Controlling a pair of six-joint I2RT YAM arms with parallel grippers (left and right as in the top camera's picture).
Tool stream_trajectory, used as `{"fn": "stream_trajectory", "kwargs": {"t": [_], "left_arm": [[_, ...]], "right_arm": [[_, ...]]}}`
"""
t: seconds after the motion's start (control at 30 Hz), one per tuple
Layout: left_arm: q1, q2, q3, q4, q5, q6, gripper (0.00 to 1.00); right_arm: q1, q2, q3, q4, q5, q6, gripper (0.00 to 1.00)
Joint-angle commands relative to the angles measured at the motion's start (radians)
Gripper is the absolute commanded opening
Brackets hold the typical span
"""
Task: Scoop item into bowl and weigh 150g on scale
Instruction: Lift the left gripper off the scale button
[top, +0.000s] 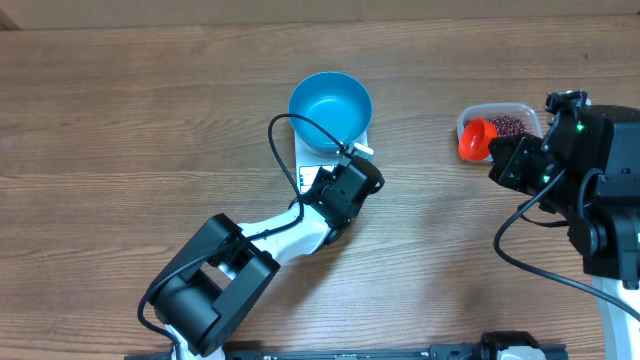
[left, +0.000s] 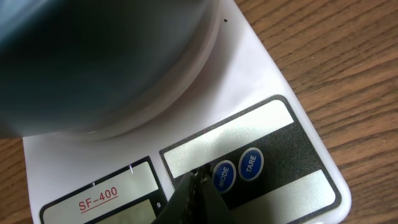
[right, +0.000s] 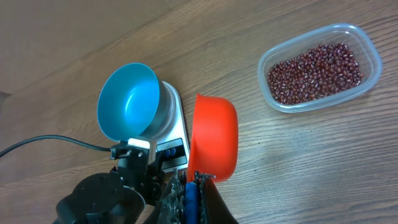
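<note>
Saw open brown wooden counter (top: 120, 120), widest leftward. Found round blue bowl (top: 330, 100) atop flat white scale (left: 267, 81), long axis toward left gripper (left: 198, 185), closed over buttons (left: 239, 168). Found clear tub (right: 262, 68) of maroon beans (right: 314, 71) rightward. Held orange-red scoop (right: 214, 140) in right gripper (right: 191, 186), mouth facing bowl.

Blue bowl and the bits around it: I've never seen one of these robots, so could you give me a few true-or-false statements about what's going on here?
1. The blue bowl sits on the white scale. True.
2. The bowl already has beans in it. False: it is empty, and the beans lie in the clear tub.
3. The right gripper holds the orange scoop. True.
4. The left gripper hangs wide open over the tub. False: it is shut, with its tips at the scale's front, beside the MODE button.
</note>
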Motion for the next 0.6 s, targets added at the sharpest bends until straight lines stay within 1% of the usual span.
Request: {"fn": "stream_trajectory", "kwargs": {"t": [0.0, 0.3, 0.57], "left_arm": [[0.019, 0.032, -0.024, -0.033, -0.010, -0.018, 0.04], [0.013, 0.019, -0.021, -0.038, -0.013, -0.014, 0.04], [-0.023, -0.079, -0.021, -0.161, -0.015, -0.019, 0.04]], "right_arm": [[-0.003, -0.003, 0.027, 0.006, -0.003, -0.008, 0.04], [-0.003, -0.003, 0.027, 0.006, -0.003, -0.008, 0.04], [-0.003, -0.003, 0.027, 0.010, -0.003, -0.008, 0.04]]}}
